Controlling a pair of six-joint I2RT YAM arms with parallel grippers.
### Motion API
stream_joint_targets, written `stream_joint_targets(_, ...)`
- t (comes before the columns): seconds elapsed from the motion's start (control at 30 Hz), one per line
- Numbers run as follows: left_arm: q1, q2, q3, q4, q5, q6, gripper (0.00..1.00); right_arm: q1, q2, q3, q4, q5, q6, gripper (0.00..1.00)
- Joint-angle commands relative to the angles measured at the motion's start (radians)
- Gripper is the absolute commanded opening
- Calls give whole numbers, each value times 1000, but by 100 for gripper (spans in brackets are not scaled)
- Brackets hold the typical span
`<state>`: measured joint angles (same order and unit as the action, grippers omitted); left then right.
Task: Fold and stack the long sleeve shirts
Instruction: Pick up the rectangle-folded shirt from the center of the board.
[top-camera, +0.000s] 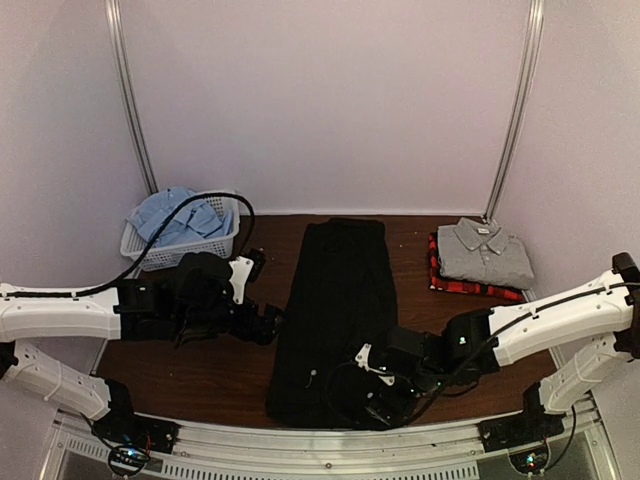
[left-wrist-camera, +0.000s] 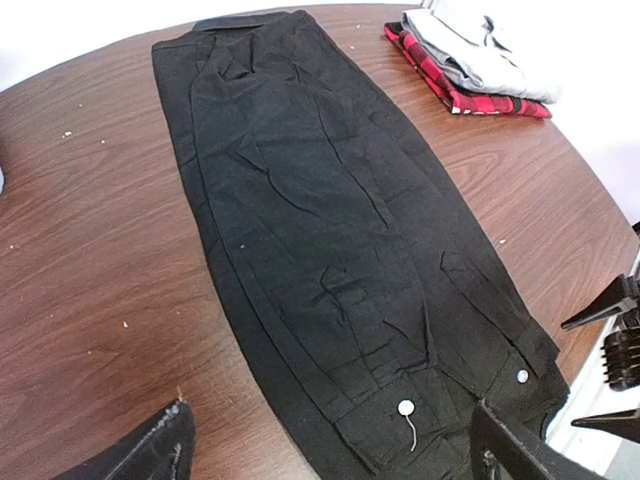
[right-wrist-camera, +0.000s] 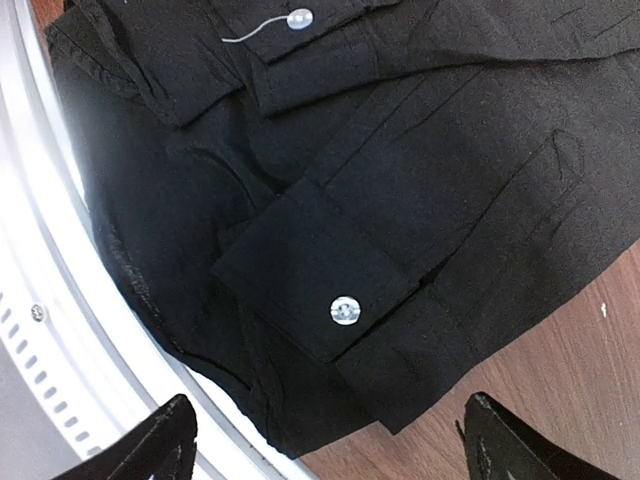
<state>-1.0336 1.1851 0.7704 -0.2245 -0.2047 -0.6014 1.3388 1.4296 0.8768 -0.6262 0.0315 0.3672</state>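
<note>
The plain black shirt (top-camera: 335, 300) lies as a long narrow strip down the middle of the table, collar at the far end, cuffs at the near edge. My left gripper (top-camera: 268, 325) is open and empty beside its left edge; the left wrist view shows the shirt (left-wrist-camera: 330, 230) between the spread fingertips (left-wrist-camera: 150, 450). My right gripper (top-camera: 372, 395) is open and empty over the shirt's near right corner, above a buttoned cuff (right-wrist-camera: 345, 310). The grey shirt (top-camera: 487, 250) lies folded on the folded red-and-black plaid shirt (top-camera: 470, 287) at the back right. The light blue shirt (top-camera: 180, 215) is bunched in the basket.
A white mesh basket (top-camera: 185, 252) stands at the back left. A metal rail (right-wrist-camera: 60, 300) runs along the table's near edge, and the black shirt's hem hangs slightly over it. White walls close in the table on three sides.
</note>
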Motion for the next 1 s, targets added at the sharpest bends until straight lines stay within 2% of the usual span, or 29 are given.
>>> stream_joint_targets(0.0, 4, -1, 8, 26, 13, -23, 97, 10, 41, 7, -5, 1, -28, 92)
stream_joint_targets(0.4, 5, 1, -28, 52, 36, -22, 97, 10, 175, 49, -42, -8, -43, 85)
stream_joint_targets(0.57, 5, 14, -36, 50, 37, -12, 97, 12, 199, 42, -30, -30, -57, 78)
stream_joint_targets(0.73, 4, 24, -57, 51, 55, 20, 97, 13, 203, 42, -31, -53, -57, 62)
stream_joint_targets(0.83, 4, 19, -98, 82, 98, 66, 97, 13, 199, 41, -35, -53, -53, 47)
stream_joint_targets(0.97, 1, 13, -183, 212, 204, 119, 98, 10, 183, 37, -51, -50, -42, 25)
